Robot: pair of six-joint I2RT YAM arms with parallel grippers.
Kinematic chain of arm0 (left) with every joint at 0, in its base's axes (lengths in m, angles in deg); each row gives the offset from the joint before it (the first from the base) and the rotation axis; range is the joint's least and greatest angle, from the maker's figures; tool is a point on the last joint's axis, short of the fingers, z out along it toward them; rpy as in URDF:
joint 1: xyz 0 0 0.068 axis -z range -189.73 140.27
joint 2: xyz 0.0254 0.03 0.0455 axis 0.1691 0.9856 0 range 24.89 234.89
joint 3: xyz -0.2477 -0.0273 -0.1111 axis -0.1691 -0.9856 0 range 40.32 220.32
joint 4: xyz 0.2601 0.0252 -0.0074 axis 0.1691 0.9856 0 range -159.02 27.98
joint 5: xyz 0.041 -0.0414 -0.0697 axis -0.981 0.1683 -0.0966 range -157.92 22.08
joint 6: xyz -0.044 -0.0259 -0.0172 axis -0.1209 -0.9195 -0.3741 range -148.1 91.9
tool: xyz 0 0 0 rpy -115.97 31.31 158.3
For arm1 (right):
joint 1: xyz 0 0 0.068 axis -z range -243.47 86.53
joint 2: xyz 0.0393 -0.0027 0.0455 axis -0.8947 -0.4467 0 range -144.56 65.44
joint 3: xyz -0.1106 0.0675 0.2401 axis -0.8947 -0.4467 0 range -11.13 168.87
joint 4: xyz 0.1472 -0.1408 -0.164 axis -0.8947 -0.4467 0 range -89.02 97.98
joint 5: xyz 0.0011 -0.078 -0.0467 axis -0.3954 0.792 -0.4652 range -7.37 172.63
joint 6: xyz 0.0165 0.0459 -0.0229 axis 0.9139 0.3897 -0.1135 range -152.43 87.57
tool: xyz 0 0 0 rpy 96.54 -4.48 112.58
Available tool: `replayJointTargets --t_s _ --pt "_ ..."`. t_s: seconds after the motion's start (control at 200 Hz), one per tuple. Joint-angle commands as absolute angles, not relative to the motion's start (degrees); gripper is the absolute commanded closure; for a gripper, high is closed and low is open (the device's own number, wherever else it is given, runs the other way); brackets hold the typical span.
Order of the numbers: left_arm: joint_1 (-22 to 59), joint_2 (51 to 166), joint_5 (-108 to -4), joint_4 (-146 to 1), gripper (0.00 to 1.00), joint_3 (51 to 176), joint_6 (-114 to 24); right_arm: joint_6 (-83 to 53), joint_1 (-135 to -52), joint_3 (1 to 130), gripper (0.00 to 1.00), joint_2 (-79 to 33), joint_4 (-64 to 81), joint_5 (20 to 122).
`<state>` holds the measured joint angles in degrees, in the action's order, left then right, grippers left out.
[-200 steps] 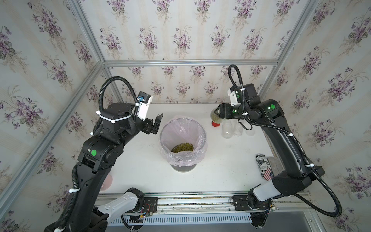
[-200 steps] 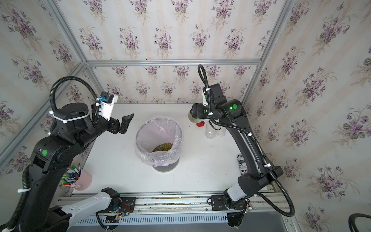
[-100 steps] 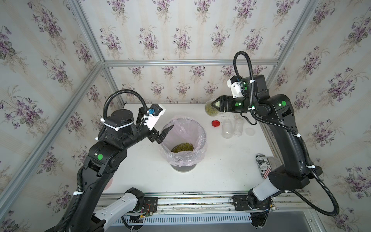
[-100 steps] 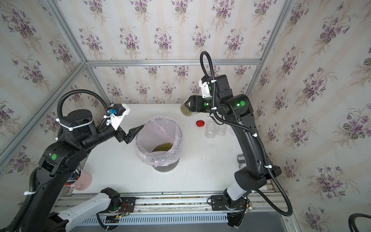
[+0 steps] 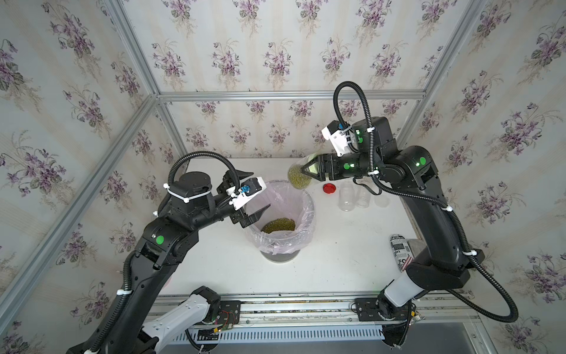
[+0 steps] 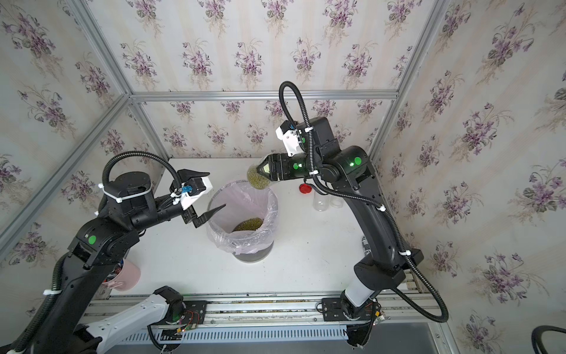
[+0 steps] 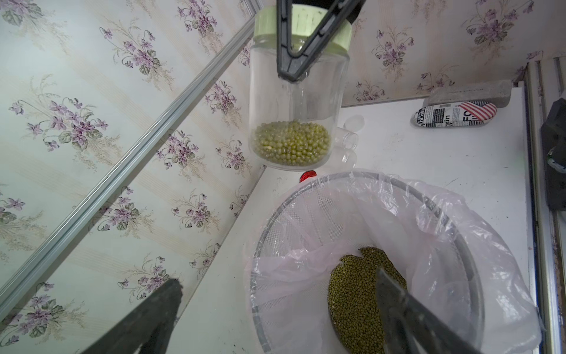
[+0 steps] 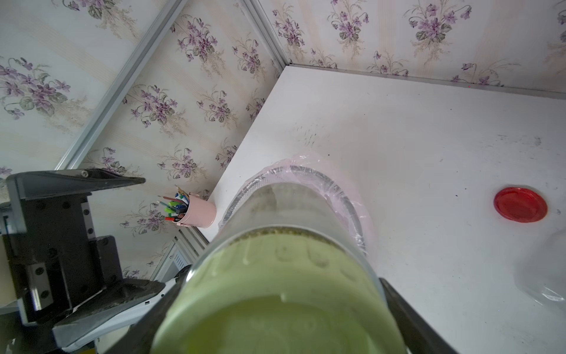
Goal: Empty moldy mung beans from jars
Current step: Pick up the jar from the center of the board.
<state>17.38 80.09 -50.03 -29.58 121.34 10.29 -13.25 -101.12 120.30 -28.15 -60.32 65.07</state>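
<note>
Left wrist view shows beans (image 7: 352, 291) in the bin (image 7: 309, 211), but my right jaws hold one partly filled jar (image 7: 321, 101), lid (image 7: 340, 36) on, left jaws open.

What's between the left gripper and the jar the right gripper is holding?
Nothing solid; just air above the pink-lined bin, shown in both top views.

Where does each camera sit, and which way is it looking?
Both top views: high in front, looking down on the table; left arm and right arm show.
Left wrist: on the left arm, facing the jar and bin; open left gripper shows.
Right wrist: on the right arm, looking along the lidded jar toward the bin; right gripper clamps it.
Shared: jar, bin.
</note>
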Motion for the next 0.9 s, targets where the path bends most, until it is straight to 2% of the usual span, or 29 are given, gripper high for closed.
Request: replayJointTargets --t_s 0.0,0.894 --pt "18.03 80.88 -49.72 -31.4 0.01 121.32 14.41 -12.36 -102.33 120.8 0.48 -28.31 -54.61 63.09" --pt "19.8 82.59 -48.9 -38.82 0.0 117.67 8.25 -9.84 -112.4 115.15 0.53 -29.32 -43.27 62.42"
